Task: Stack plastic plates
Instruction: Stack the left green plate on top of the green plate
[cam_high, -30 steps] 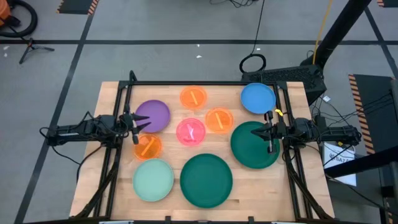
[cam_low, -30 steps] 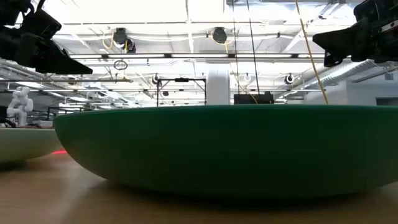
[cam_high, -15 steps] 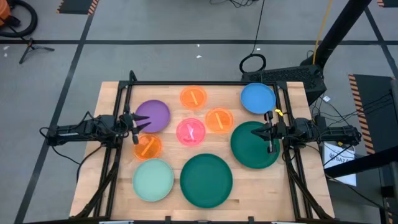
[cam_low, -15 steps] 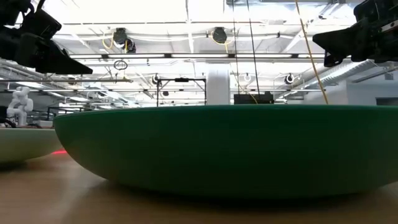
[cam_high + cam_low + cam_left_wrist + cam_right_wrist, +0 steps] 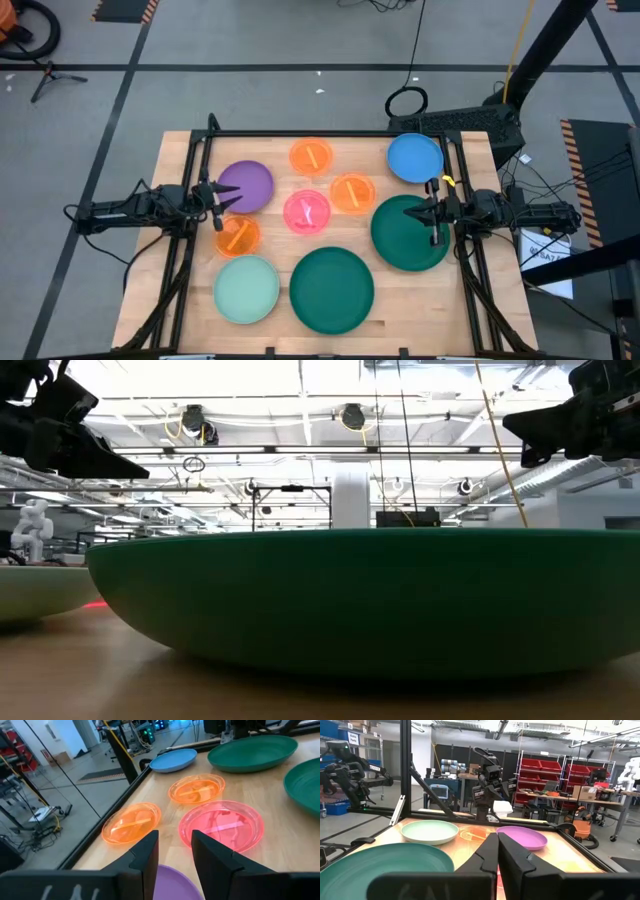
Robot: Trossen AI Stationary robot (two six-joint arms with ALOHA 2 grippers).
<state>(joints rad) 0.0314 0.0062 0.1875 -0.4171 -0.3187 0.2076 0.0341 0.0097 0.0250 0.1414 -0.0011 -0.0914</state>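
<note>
Nine plates are spread singly over the table (image 5: 180, 150), none stacked. The left gripper (image 5: 213, 198) is held partly open and empty above the purple plate (image 5: 246, 186) (its near edge). The right gripper (image 5: 432, 215) is seen pressed shut, holding nothing, over a dark green plate (image 5: 400, 240), beside the blue plate (image 5: 414, 158).

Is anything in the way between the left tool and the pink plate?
Nothing visible blocks it. The left tool hangs open over the purple plate's edge, and the pink plate lies straight ahead on bare table. Orange plates sit off to the side.
</note>
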